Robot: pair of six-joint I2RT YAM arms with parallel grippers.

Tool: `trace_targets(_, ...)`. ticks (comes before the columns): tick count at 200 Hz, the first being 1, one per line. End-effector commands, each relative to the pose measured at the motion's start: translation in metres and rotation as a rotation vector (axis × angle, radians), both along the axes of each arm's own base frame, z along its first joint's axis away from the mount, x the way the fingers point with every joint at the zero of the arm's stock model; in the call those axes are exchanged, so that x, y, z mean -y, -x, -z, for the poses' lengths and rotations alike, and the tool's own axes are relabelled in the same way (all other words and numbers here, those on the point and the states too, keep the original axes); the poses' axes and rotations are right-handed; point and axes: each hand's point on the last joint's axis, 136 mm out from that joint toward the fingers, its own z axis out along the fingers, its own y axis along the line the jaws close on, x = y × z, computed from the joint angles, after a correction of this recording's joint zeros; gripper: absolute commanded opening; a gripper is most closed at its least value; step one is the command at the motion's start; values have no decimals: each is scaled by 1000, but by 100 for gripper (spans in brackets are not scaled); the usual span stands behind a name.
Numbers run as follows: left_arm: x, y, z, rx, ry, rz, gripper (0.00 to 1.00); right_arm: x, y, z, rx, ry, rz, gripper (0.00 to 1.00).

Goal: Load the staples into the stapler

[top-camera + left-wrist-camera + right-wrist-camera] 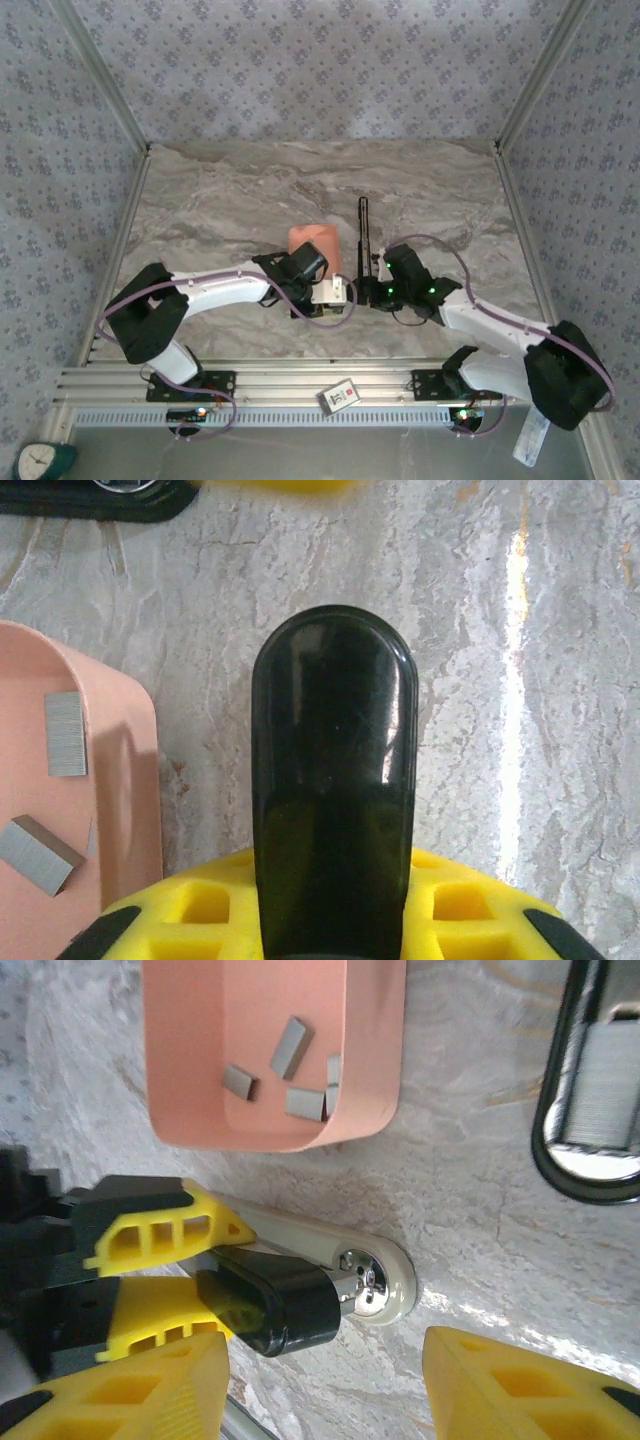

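Note:
The stapler's black body (pixel 332 780) stands between my left gripper's (pixel 330 905) yellow fingers, which are shut on it. In the right wrist view the same black end (pixel 285 1305) rests over a cream base with a shiny metal anvil (pixel 368 1278), clamped by the left gripper (pixel 225 1270). My right gripper (pixel 325 1400) is open just in front of it, with only bare table between its fingers. Staples (pixel 290 1048) lie as several short grey strips in the salmon tray (pixel 200 1080); two of these staples (pixel 67 735) lie in the tray (pixel 130 780) beside the left gripper.
A long black-rimmed part with grey metal inside (pixel 592 1080) lies to the right of the tray; from above it is a thin black bar (pixel 363 232) reaching away from both grippers (pixel 338 292) (pixel 380 290). Marble table (pixel 220 200) extends beyond. A card (pixel 343 396) lies on the near rail.

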Motion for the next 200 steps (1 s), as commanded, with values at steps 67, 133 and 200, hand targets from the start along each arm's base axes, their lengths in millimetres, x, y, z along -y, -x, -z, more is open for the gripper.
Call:
trace_targets(67, -7, -25, -99, 8, 202, -371, 4, 33, -16, -28, 90, 22, 94, 56)
trace_targets(133, -118, -98, -161, 145, 345, -1150, 0, 61, -48, -19, 46, 322, 101, 57)
trace_targets(200, -190, -138, -123, 154, 283, -1579, 0, 66, -117, -16, 69, 505, 76, 59)
